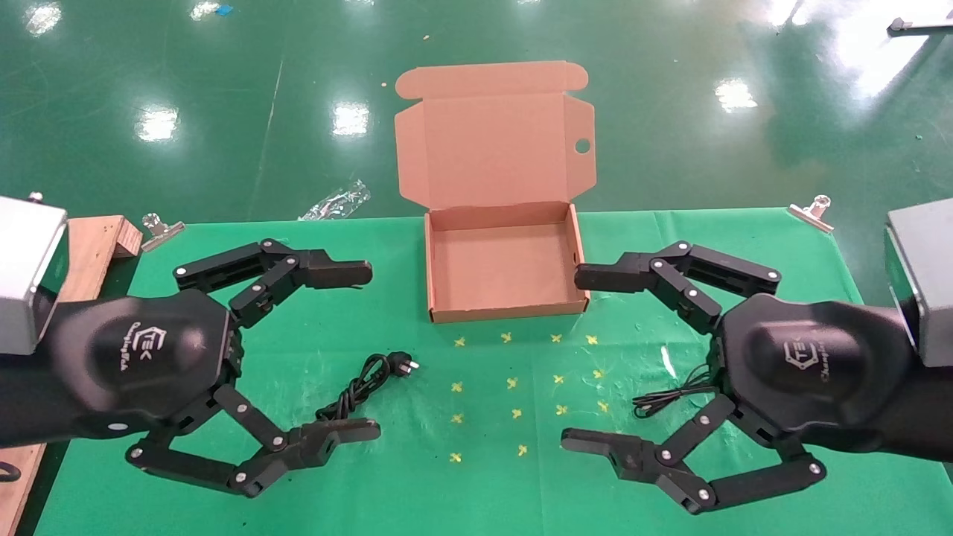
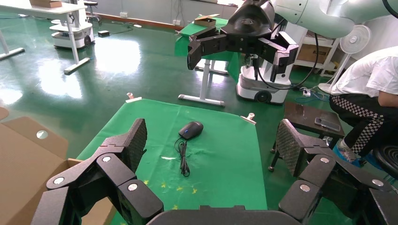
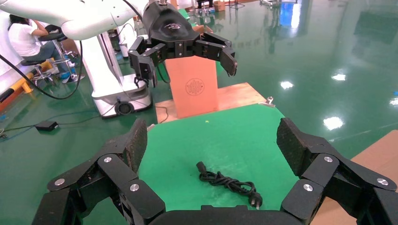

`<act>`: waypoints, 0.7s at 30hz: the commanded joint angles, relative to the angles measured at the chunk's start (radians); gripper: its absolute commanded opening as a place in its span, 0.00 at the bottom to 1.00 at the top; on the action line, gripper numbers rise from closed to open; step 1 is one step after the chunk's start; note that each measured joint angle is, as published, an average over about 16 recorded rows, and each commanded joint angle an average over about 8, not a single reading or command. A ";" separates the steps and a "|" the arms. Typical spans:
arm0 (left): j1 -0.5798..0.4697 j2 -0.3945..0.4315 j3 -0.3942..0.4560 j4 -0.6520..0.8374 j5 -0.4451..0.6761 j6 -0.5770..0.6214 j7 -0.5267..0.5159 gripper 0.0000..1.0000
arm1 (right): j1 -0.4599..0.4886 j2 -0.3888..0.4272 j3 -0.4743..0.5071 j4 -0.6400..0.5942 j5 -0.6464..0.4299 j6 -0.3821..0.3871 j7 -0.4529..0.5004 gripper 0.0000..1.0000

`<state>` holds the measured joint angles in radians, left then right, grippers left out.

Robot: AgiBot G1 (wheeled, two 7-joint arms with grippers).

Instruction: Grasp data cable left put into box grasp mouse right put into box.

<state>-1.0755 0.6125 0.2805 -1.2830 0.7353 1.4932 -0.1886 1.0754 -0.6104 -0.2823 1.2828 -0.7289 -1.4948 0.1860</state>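
The brown cardboard box [image 1: 575, 249] stands open at the table's far middle, its lid tilted back and nothing inside it. The data cable [image 1: 365, 383], a twisted black bundle with a pronged plug, lies on the green cloth between my left gripper's fingers; it also shows in the right wrist view [image 3: 227, 182]. My left gripper [image 1: 372, 351] hovers open above it. The mouse [image 2: 191, 129] is hidden under my right arm in the head view, where only its thin cord [image 1: 670, 398] shows. My right gripper [image 1: 572, 358] hangs open over that side, one finger close to the box's near right corner.
A wooden block [image 1: 97, 246] sits at the table's left edge. Metal clips [image 1: 160, 229] [image 1: 811, 212] pin the cloth's far corners. Yellow cross marks [image 1: 521, 380] dot the cloth in front of the box. A plastic wrapper [image 1: 335, 201] lies on the floor beyond.
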 commanded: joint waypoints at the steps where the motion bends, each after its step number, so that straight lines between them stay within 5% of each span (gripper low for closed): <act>1: 0.000 0.000 0.000 0.000 0.000 0.000 0.000 1.00 | 0.000 0.000 0.000 0.000 0.000 0.000 0.000 1.00; 15: 0.001 -0.002 0.002 -0.001 0.006 0.000 0.000 1.00 | -0.001 0.003 -0.002 0.000 -0.005 0.000 0.001 1.00; 21: 0.015 -0.022 0.036 -0.028 0.113 -0.029 0.006 1.00 | 0.004 0.040 -0.041 0.031 -0.120 0.023 0.035 1.00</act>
<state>-1.0628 0.5932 0.3248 -1.3145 0.8843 1.4493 -0.1746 1.0826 -0.5720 -0.3282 1.3143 -0.8613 -1.4672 0.2276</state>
